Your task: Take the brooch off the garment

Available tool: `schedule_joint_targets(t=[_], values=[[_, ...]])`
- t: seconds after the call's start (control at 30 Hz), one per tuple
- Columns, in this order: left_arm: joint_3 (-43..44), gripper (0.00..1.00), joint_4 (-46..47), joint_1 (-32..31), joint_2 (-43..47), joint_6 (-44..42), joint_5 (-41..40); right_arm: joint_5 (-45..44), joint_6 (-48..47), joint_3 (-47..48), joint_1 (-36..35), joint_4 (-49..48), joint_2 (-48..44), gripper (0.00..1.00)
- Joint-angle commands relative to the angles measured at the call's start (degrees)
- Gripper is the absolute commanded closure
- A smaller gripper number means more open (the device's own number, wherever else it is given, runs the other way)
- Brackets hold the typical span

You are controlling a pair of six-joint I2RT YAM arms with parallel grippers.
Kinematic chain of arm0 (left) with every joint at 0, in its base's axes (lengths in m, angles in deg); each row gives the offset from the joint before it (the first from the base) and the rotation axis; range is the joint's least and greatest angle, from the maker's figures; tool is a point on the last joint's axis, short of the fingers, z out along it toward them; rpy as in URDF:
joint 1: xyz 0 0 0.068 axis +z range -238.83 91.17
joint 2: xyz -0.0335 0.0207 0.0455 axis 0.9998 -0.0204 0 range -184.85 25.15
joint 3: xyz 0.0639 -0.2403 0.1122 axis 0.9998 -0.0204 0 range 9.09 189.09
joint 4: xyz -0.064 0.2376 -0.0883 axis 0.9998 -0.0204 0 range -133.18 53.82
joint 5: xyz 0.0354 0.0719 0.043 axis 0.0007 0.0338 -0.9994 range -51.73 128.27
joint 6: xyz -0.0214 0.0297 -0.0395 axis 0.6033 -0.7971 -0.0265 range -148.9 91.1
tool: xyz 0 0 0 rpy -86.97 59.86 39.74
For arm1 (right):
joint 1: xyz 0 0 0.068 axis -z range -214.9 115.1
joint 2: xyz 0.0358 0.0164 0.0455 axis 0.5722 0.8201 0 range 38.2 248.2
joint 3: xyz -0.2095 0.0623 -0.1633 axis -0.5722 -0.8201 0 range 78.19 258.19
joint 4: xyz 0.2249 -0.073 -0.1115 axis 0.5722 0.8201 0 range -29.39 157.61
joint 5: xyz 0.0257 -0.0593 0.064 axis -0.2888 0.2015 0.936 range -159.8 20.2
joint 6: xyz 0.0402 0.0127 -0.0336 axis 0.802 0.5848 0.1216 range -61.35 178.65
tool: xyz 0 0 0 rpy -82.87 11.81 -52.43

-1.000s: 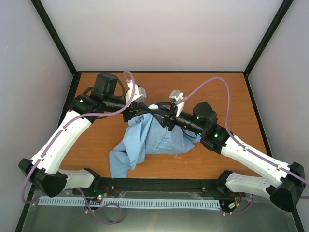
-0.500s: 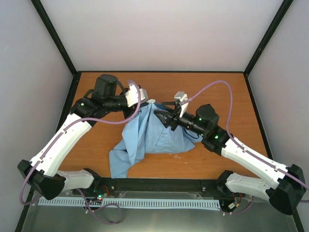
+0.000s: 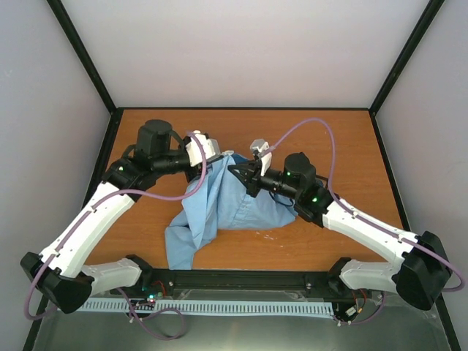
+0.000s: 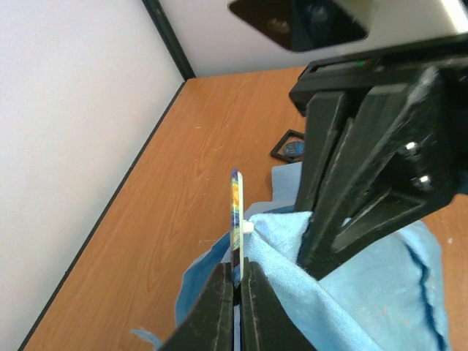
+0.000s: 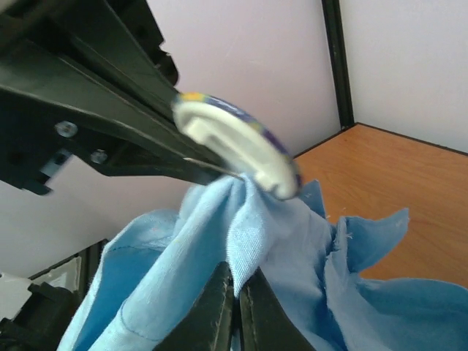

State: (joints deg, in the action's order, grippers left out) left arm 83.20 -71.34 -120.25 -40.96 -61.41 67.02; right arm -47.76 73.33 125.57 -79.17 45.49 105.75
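Brooch (image 5: 241, 150), round with white back and colourful rim, clamped edge-on in the left hand (image 4: 235, 272) above the table (image 3: 336, 139); right hand (image 5: 235, 284) pinches blue shirt (image 3: 238, 205) fabric just beneath, seemingly attached.

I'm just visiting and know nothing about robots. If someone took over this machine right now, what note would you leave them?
Left pincer: shut on the brooch, by its edge.
Right pincer: shut on the garment, right under the brooch.
Done: both grips are on, garment lifted at that spot.
Left to do: brooch seems still attached to the garment; pull it free.
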Motion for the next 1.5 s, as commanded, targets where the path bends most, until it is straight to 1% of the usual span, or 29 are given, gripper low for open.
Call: schedule_joint_targets(t=[0.0,0.1,0.23,0.4,0.47,0.57,0.63,0.73,0.83,0.9,1.0,1.03,1.07,1.1,1.17,1.23,1.37,1.47], values=[[-4.8,0.99,9.7,-0.3,2.6,-2.1,-4.3,3.5,2.5,2.4,-0.1,-3.2,0.5,0.97],[-8.6,0.99,14.6,-0.3,3.8,-3.6,-7.4,4.5,2.6,3.9,-0.1,-0.7,1.1,0.97],[-10.3,0.99,19.0,-0.3,3.5,-4.1,-12.3,5.6,3.7,4.8,-0.2,0.8,1.8,0.97],[-11.3,0.99,21.0,-0.3,4.1,-4.5,-13.9,6.3,4.1,4.3,-0.2,0.4,2.1,0.97],[-11.6,0.99,22.4,-0.3,4.1,-3.7,-15.8,6.4,3.8,4.4,-0.2,0.8,2.1,0.97],[-10.4,0.99,21.6,-0.3,3.5,-1.9,-16.5,5.7,3.6,4.6,-0.2,1.8,1.9,0.97],[-8.5,0.99,20.1,-0.3,2.4,1.2,-17.0,3.9,3.3,4.7,-0.1,2.5,1.4,0.97],[-1.6,0.99,16.0,-0.3,-0.4,7.8,-16.7,-0.4,2.5,5.6,0.8,5.3,2.0,0.97],[5.9,0.99,12.7,-0.2,-2.9,13.1,-14.2,-3.2,2.2,7.9,4.4,8.5,4.2,0.97],[11.0,0.99,10.0,-0.2,-4.5,16.0,-11.9,-3.1,3.0,9.4,7.1,8.6,5.0,0.97],[15.9,0.99,7.3,-0.2,-5.9,18.7,-8.9,-7.0,0.7,9.7,8.1,8.1,5.2,0.97],[16.6,0.99,7.1,-0.2,-5.9,19.3,-7.5,-6.8,0.2,9.8,8.3,8.6,5.4,0.94],[16.4,0.99,7.2,-0.2,-5.6,19.8,-5.7,-6.6,0.0,9.8,8.3,9.7,5.6,0.79],[15.7,0.99,7.3,-0.2,-5.1,20.5,-3.8,-5.4,-0.3,9.5,8.3,10.7,5.4,0.69],[14.0,0.99,6.3,-0.2,-4.4,20.7,0.2,-2.8,-1.5,7.2,8.3,10.5,3.1,0.55],[12.1,0.99,4.4,-0.2,-3.7,19.7,2.9,-1.4,-2.8,4.0,8.4,9.6,-1.0,0.47],[8.1,0.99,4.2,-0.2,-0.9,18.7,4.8,-0.6,-4.8,0.9,8.6,10.0,-10.5,0.36],[7.4,0.99,4.5,-0.2,-0.6,20.1,9.2,1.3,-3.8,-1.8,8.6,4.9,-15.5,0.31]])
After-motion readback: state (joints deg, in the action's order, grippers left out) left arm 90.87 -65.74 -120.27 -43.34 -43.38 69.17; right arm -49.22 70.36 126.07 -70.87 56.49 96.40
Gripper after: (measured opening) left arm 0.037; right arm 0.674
